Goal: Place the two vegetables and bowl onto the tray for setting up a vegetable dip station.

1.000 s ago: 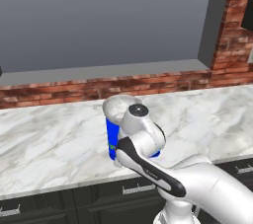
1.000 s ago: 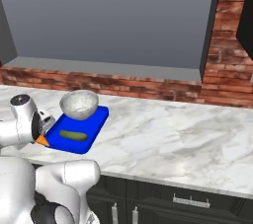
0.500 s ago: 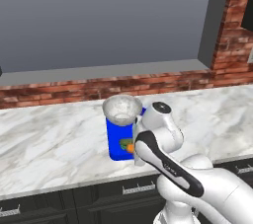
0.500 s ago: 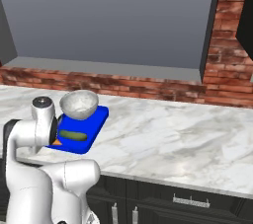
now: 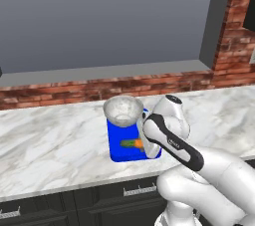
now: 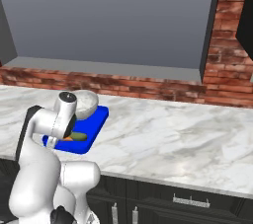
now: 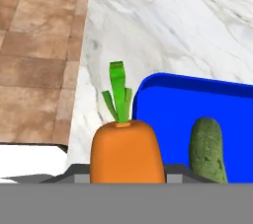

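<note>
Carrot (image 7: 127, 151): clamped between the jaws, stem tip pointing away from the hand. A second ago, hanging left of the tray (image 6: 97, 119) over bare desk (image 6: 163, 139); half a second ago, crossing the tray's left edge; now low over the tray's near end, close to the desk's front edge. Means the carry is all but finished, with only the lowering and release left. In the hand view, left to right: floor beyond the desk's edge, then carrot, then cucumber (image 7: 207, 150) lying flat on the blue just beside it, apart by a narrow gap. Further along, at the tray's far end, bowl (image 5: 123, 110) standing upright on it. Judged from this: two of the three things already placed, carrot the last. Worth setting down straight, so as not to nudge the cucumber.
</note>
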Controlling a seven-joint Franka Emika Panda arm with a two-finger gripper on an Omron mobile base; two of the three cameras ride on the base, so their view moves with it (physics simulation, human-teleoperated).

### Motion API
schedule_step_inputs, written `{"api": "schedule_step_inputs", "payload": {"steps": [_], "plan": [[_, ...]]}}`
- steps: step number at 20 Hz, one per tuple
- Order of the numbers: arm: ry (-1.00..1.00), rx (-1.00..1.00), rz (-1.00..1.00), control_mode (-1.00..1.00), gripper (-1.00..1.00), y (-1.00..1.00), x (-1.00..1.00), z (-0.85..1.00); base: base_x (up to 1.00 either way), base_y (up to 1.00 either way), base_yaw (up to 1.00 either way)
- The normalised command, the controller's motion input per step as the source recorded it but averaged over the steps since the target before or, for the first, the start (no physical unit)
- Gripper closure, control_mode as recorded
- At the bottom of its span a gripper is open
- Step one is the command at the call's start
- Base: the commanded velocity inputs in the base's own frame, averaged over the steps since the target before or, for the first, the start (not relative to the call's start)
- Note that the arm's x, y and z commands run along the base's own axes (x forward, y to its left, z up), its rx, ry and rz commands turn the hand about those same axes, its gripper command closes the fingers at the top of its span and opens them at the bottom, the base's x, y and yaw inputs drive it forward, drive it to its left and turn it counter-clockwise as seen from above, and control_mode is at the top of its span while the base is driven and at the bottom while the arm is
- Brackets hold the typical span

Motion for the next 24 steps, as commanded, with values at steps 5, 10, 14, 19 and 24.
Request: {"api": "schedule_step_inputs", "payload": {"steps": [5,10,14,19,24], "plan": [[0.12,0.01,0.02,-1.0,1.0,-0.04,0.35,-0.06,0.0,0.0,0.0],[0.09,0.0,0.0,-1.0,1.0,0.0,0.32,-0.03,0.0,0.0,0.0],[0.07,0.0,0.0,-1.0,1.0,0.04,0.23,-0.12,0.0,0.0,0.0],[0.04,0.0,0.0,-1.0,1.0,0.07,0.06,-0.15,0.0,0.0,0.0],[0.0,0.0,0.0,-1.0,1.0,0.11,0.0,-0.18,0.0,0.0,0.0]]}}
